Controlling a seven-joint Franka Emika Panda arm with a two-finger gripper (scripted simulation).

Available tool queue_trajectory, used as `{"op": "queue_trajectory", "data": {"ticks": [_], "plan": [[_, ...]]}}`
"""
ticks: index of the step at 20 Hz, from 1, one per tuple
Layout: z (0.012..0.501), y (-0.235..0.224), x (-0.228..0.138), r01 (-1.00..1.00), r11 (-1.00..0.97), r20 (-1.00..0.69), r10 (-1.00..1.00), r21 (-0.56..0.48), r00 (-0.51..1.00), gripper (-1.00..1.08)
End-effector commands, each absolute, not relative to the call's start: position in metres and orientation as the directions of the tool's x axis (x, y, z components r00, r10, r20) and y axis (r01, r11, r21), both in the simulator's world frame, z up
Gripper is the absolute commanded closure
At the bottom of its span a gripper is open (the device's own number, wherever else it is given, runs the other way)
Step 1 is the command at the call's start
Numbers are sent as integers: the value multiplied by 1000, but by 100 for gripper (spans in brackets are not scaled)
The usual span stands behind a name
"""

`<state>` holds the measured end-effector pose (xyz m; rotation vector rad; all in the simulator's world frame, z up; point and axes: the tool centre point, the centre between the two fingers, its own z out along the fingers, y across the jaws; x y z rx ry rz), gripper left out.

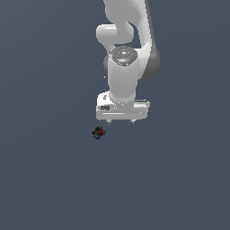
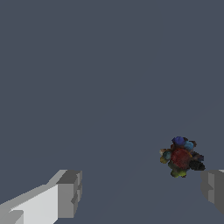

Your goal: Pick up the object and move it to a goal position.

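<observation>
Object: we see the object (image 1: 99, 132), a tiny dark lump flecked with red, blue and orange, lying on the plain grey-blue ground (image 1: 45, 179), towards the exterior view's left of the arm.
Object, close up: in the wrist view we make out the object (image 2: 181, 157) as a knobbly cluster with a red centre, blue bumps on one side and yellowish-green ones on the other.
Gripper: we find the gripper (image 1: 120, 122) pointing down, its two short fingertips spread wide apart; it holds nothing.
Gripper to object: in the exterior view the lump sits just beside the gripper, lower in the picture and off to the exterior view's left, apart from it.
Fingers: in the wrist view we see one grey finger pad (image 2: 69, 194) well apart from the other (image 2: 213, 186); the lump lies near that second pad, not squarely between the two.
Arm: the white arm (image 1: 123, 67) rises above the gripper and leaves the picture at its top edge.
</observation>
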<state>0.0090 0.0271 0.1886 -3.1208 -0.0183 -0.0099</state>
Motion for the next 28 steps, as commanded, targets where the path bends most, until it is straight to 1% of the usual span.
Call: {"op": "queue_trajectory", "data": {"ticks": [1,7,14,21,28], "plan": [[186,25,8,0,-1000,5,0,-21,1000,-92],[174,13,6,-81,-996,2,-81,-23,997,-92],[146,-15,-2,-263,-965,-4,-262,-23,965,-92],[110,-54,-18,-493,-870,-7,-493,-14,870,-92],[88,-81,-31,-630,-777,-3,-630,-4,777,-92]]}}
